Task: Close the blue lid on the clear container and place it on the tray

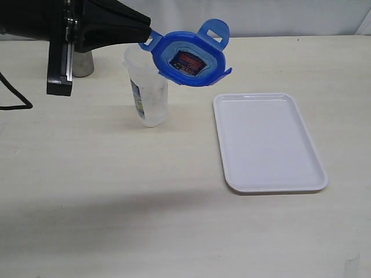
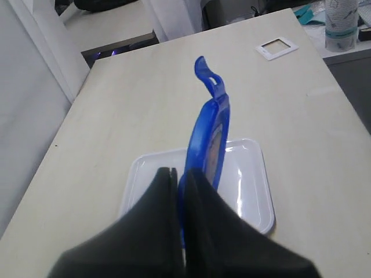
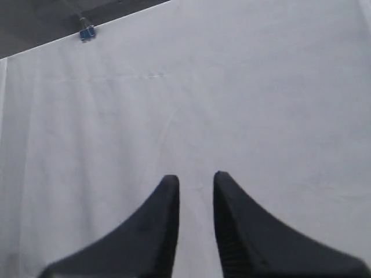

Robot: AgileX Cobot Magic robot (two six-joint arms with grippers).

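Note:
The blue lid (image 1: 188, 61) hangs tilted in the air, its stickered face toward the exterior camera. It is just above and to the right of the clear container's (image 1: 149, 95) open mouth. My left gripper (image 1: 148, 39) reaches in from the upper left and is shut on one of the lid's flaps. In the left wrist view the lid (image 2: 208, 136) shows edge-on beyond the gripper (image 2: 181, 174), with the tray (image 2: 255, 191) below it. The white tray (image 1: 266, 142) lies flat to the right of the container. My right gripper (image 3: 195, 178) faces a white cloth, open with nothing between its fingers; it is outside the exterior view.
A grey steel cup (image 1: 83, 65) stands behind the left arm, at the back left. A black cable (image 1: 14, 101) loops at the table's left edge. A small white square frame (image 2: 277, 47) lies near the table's far corner in the left wrist view.

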